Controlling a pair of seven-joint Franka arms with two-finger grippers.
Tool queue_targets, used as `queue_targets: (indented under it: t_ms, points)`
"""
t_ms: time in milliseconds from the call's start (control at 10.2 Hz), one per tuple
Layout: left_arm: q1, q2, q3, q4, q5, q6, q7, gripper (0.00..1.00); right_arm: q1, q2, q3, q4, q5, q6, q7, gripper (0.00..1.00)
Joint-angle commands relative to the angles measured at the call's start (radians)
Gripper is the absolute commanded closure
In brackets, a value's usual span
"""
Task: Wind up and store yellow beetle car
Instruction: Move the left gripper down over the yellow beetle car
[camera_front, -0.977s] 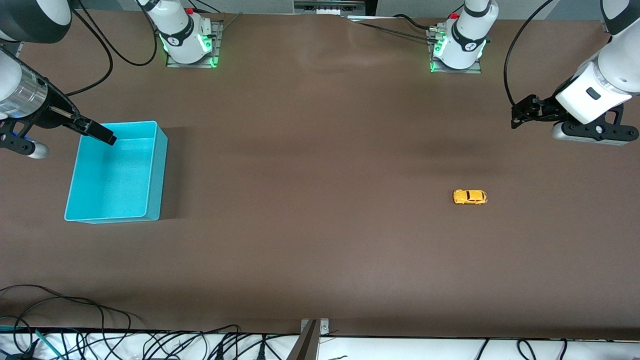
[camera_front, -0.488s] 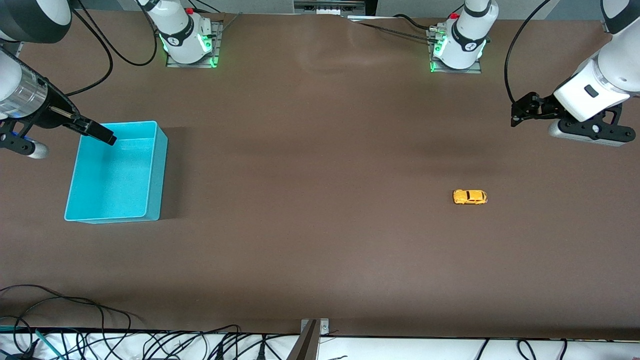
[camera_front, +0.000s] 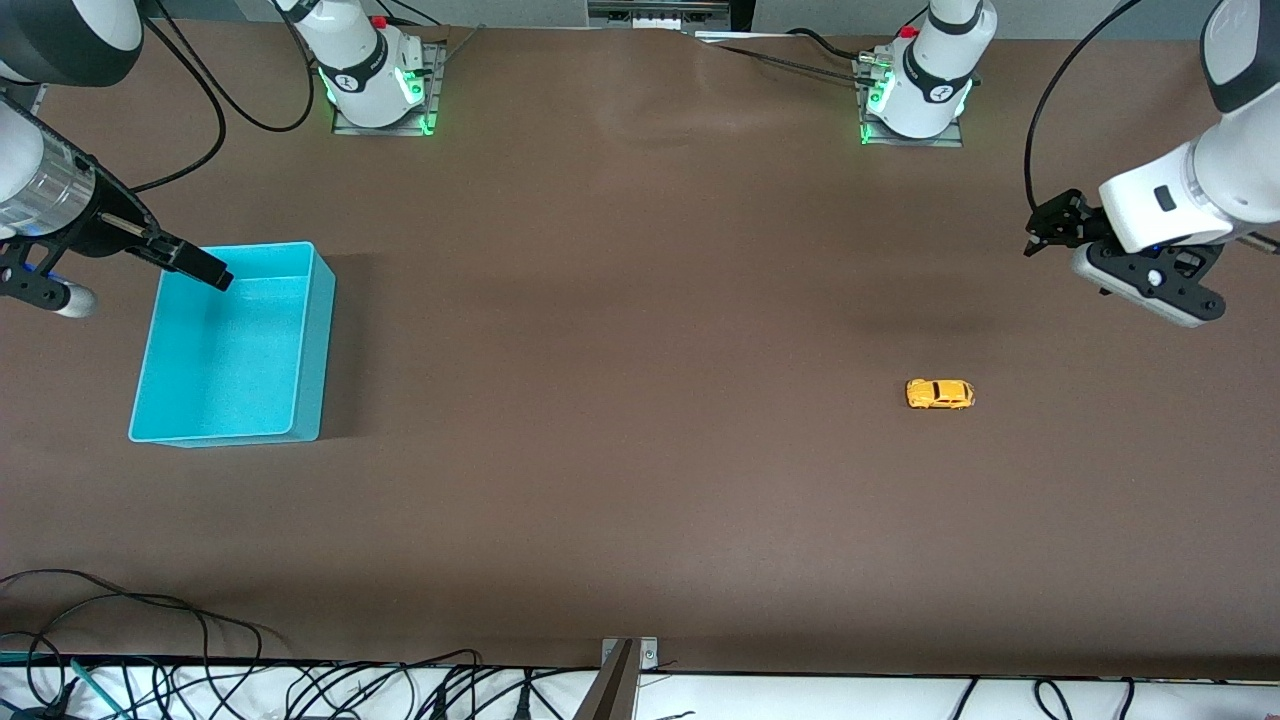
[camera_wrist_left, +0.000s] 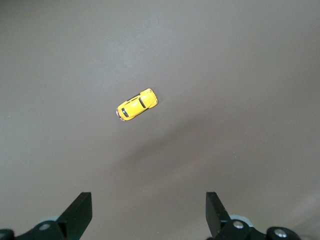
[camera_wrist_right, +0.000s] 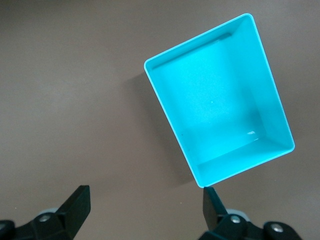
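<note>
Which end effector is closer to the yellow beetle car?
Left. The left end effector hangs open above the table at its own arm's end, where the yellow beetle car sits. The right end effector, open, is over the turquoise bin.

I get even, soft overhead light on the matte brown table (camera_front: 640, 480) — no harsh glare. The open turquoise plastic bin (camera_front: 312, 345) throws a soft shadow toward the left arm's end. Both wrist views look sharp — corners dim slightly.
</note>
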Motion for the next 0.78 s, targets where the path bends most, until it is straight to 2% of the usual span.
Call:
queue_targets:
  t_ms: [0,195,391,684]
  points:
    - [0.01,0.083,-0.007,0.033,0.013,0.014,0.13,0.0,-0.001,-0.005,-0.001,-0.002,0.012,0.004,0.0,0.0]
    - [0.01,0.137,-0.008,0.016,0.013,0.053,0.172,0.0,-0.001,-0.005,-0.001,-0.002,0.012,0.004,0.0,0.0]
    - [0.01,0.172,-0.008,-0.029,0.013,0.145,0.291,0.0,-0.001,-0.004,-0.001,-0.002,0.012,0.005,0.0,0.0]
    - [0.023,0.182,-0.008,-0.168,0.014,0.354,0.506,0.0,-0.001,-0.004,-0.001,-0.002,0.012,0.005,0.0,0.0]
